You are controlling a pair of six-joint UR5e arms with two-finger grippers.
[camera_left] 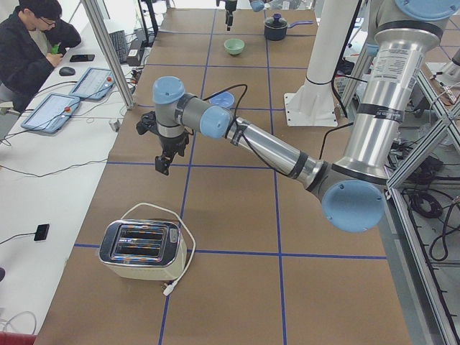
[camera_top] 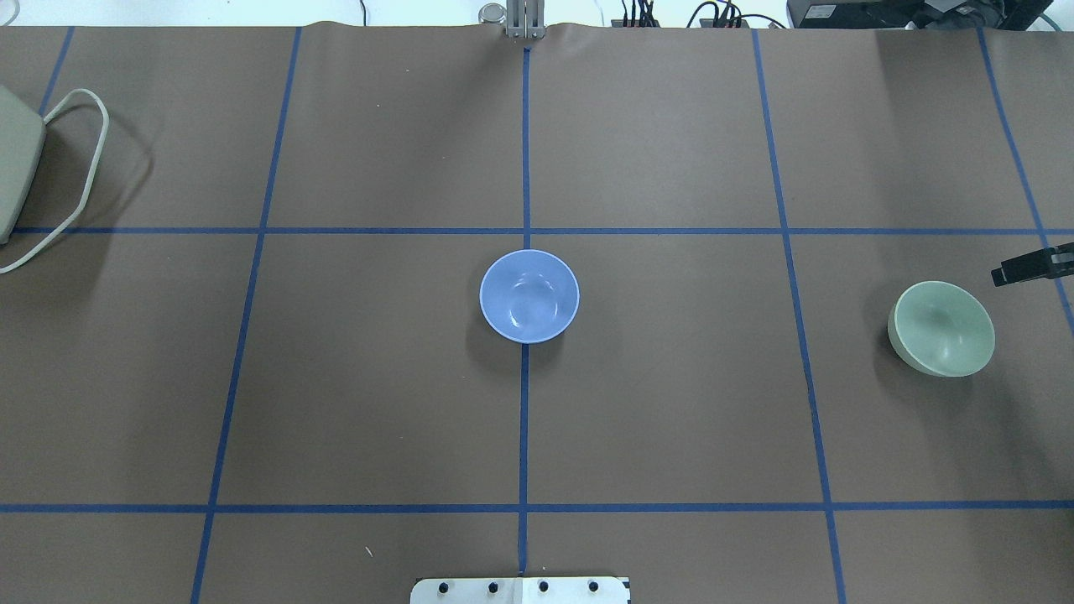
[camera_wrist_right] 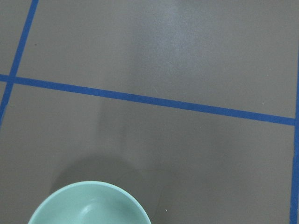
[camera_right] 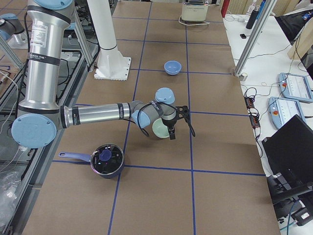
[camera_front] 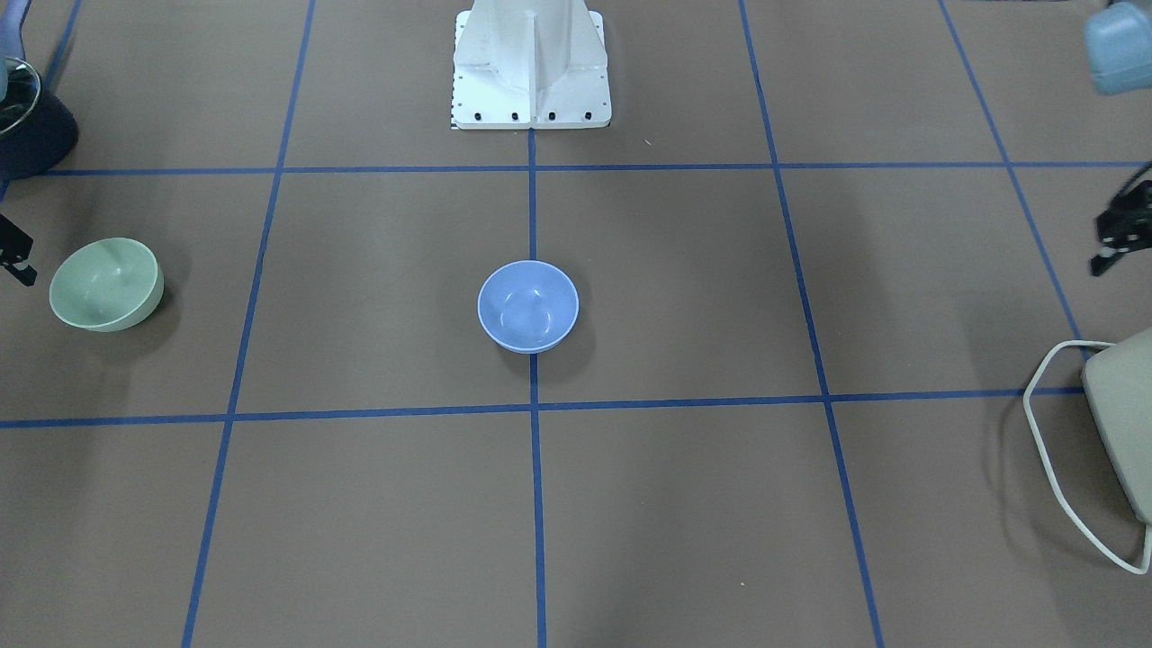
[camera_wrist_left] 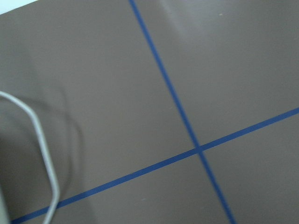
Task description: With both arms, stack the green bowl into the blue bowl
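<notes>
At the bench's [camera_top: 377,377] left edge sits a cream-and-chrome toaster [camera_left: 141,248] with a pale looped cord. The black left pincer [camera_left: 162,167] hangs over bare brown paper near it. We see nothing in its grip, its wrist camera shows only paper, blue tape and a bit of cord, and its jaws stand wide open. In the middle of the bench, on the centre tape line, the glossy periwinkle-blue round bowl [camera_top: 529,296] stands upright and empty. Well apart from it, close to the right edge, the glossy pale mint-green round bowl [camera_top: 941,329] rests on the paper. The black right pincer [camera_top: 1011,272] hovers just beside it, with no contact that we can make out. We judge the task to be at its opening step, the reach for the green bowl. The next move calls for lowering that pincer over the rim, closing on the thin wall, then carrying the bowl to the centre. Most of the right pincer is cut off by the overhead picture's edge. Its own camera shows only the bowl's near rim and no fingers, so we cannot tell how wide its opening is.
</notes>
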